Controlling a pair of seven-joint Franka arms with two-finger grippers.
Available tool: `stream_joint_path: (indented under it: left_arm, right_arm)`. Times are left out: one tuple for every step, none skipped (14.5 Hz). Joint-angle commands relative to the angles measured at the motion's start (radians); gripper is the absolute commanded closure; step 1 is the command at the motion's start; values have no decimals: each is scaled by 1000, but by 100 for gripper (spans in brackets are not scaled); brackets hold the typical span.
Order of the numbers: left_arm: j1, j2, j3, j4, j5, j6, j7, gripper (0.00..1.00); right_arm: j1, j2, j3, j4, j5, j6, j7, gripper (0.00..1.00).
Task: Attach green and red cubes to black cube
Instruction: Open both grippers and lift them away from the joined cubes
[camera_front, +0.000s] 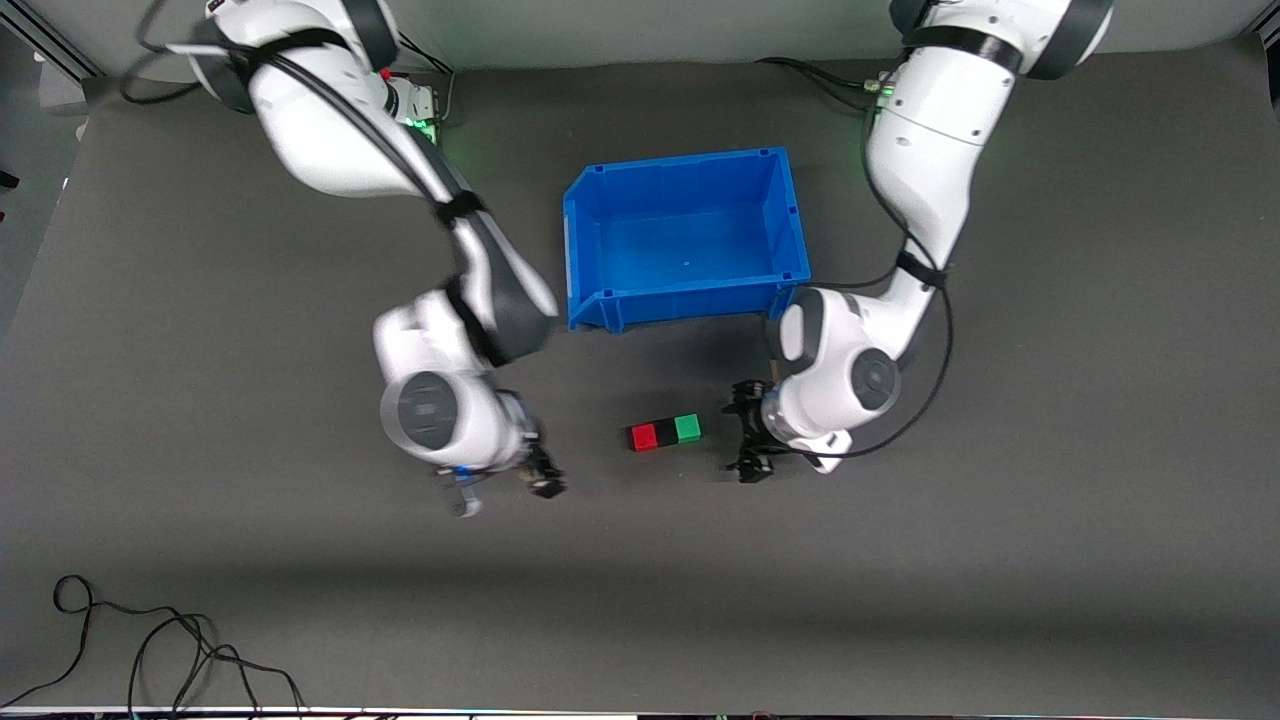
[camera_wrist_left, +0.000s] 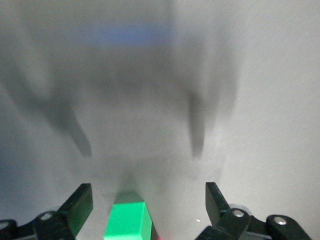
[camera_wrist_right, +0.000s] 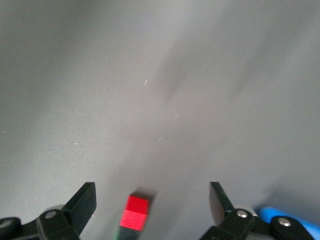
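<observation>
With both arms drawn off to either end, a short row of three small matte cubes sits on the dark grey table mat (camera_front: 200, 560), just nearer the front camera than the open blue plastic bin (camera_front: 790, 215). The bright red cube (camera_front: 643, 437) lies at the right arm's end of the row, the bright green cube (camera_front: 687, 428) at the left arm's end, and the black cube (camera_front: 665, 429) shows between them. All three appear pressed face to face in a line, so the joining looks done, though whether they truly hold together cannot be told from these views.

The left gripper (camera_front: 748, 442) hangs low beside the green end of the row, its two black fingers spread wide and holding nothing; its wrist camera looks along the mat with the green cube (camera_wrist_left: 128, 221) centred between the parted fingers (camera_wrist_left: 80, 204), which suggests the arm approached the row squarely from that end. The right gripper (camera_front: 505, 490) is well above the mat toward the right arm's end of the table, well apart from the row and slightly nearer the camera, likewise spread and empty. Its wrist view frames the red cube (camera_wrist_right: 135, 212) farther off, lined up with the gap between its fingers.

Nothing lies in the bin. A loose black cable (camera_front: 150, 650) curls along the mat's near edge, well away from the work.
</observation>
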Motion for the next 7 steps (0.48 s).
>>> stream_joint_path:
  left_arm:
    - [62,-92,31,-42,85,-138,120,0]
    - [93,-116,47,-45,130,-196,161,0]
    - [128,-136,53,-45,174,-257,217,0]
    - [160,-162,55,-45,226,-314,284,0]
    - [200,-187,55,-45,269,-365,347,0]
    - [242,-218,55,-44,305,-422,419,0]
    - [283,-251,55,-42,326,-477,506,0]
  right_arm:
    - [-37,-158,-14,-133,-21,-47,-191,0]
    - [-37,-207,-40,-182,-31,-46,-288,0]
    - [-37,-249,-66,-219,-29,-46,-383,0]
    - [-37,-290,-92,-261,-29,-46,-460,0]
    - [-36,-336,-121,-305,-31,-44,-518,0]
    - [-36,-376,-144,-342,-32,-44,-561,0]
    - [-33,-419,-172,-383,-34,-44,-633,0]
